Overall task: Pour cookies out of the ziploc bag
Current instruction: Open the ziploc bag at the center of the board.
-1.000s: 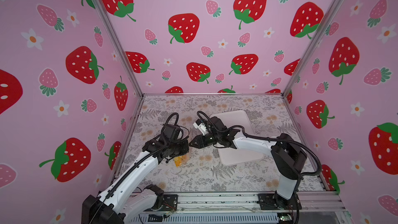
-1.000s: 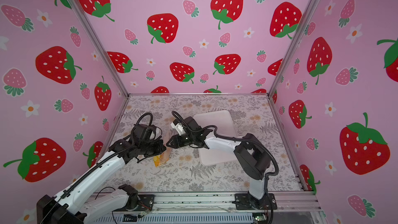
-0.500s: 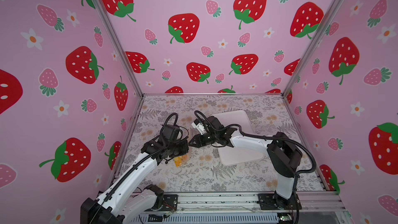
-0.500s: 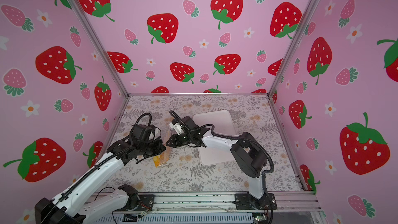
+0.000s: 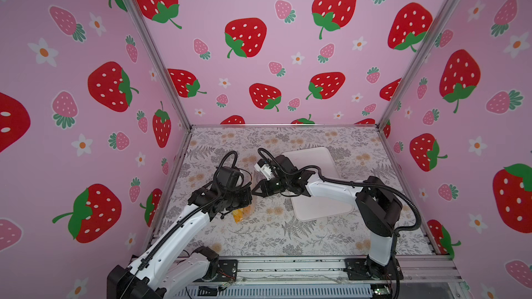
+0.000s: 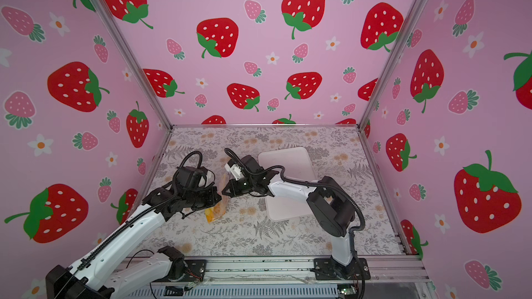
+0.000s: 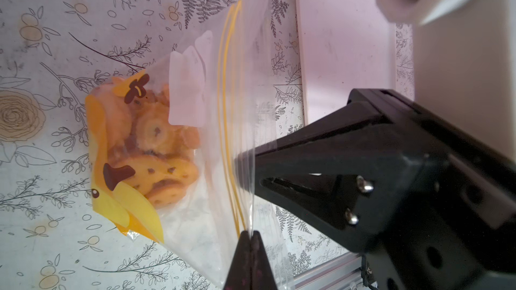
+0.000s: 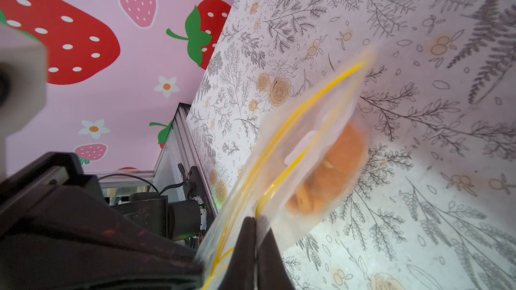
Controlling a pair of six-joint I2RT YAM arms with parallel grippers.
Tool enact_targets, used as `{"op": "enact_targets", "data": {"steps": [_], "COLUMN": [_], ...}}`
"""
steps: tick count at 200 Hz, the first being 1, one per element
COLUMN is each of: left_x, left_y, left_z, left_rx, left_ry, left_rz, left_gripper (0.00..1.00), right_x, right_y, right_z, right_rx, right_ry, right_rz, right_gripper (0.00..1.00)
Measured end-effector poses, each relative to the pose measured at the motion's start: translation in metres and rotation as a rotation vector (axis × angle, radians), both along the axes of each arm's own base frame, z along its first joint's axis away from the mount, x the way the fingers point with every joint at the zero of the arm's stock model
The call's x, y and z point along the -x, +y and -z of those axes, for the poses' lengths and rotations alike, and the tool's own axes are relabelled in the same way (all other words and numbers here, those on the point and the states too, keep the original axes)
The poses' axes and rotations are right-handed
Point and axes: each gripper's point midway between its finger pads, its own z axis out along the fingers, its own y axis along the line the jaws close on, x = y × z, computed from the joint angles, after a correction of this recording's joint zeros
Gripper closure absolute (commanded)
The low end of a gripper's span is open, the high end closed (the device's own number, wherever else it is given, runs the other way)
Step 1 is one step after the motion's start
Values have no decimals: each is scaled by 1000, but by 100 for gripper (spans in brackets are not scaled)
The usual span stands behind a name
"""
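We have the small clear crinkly yellow-printed ziploc bag [image 7: 223, 101] pinched at its mouth by both hands. It hangs beside the white rounded rectangular tray [image 5: 322, 159], off the tray's left edge and not over it. The left hand [image 7: 250, 235] has its jaws together on the bag's lip, right at the yellow zip line [image 7: 222, 79]. The right hand [image 8: 254, 220] is clamped the same way on what looks like the facing lip. The small round golden-orange cookies [image 7: 159, 146] sit bunched in the bag's bottom, a little farther from the tray than the mouth is, low over the floral-print table [image 5: 259, 237]. We cannot tell whether the bottom touches the table.

We judge the step in hand to be peeling the seal open. To do it well, we should draw the two hands straight apart, square to the zip line, and slowly, so the thin film does not slide out of either pinch. In the right wrist view the zip line looks partly parted, so a short pull may be enough. We should hold the mouth uppermost until the bag is above the tray, or the cookies will spill beside it.
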Motion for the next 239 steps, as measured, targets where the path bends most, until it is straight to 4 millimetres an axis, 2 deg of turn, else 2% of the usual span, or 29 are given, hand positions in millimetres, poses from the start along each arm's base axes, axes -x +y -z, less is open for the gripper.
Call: {"op": "enact_targets", "data": {"steps": [104,171,239], "left_x": [3,4,-4], "left_y": [17,21,17], "left_z": [9,10,-9], "left_rx": [-79,-95,-88], "left_ry": [17,19,-10], "left_rz": [-58,-66,-54], "left_gripper": [100,100,100], "right_x": [-1,-5,-10], "right_y": [-2,-20,-36], "right_z": [5,30,29], "right_rx": [22,157,226], "right_ry": [-8,-37,-86], "right_rz": [16,49,83], "right_gripper": [97,97,97]}}
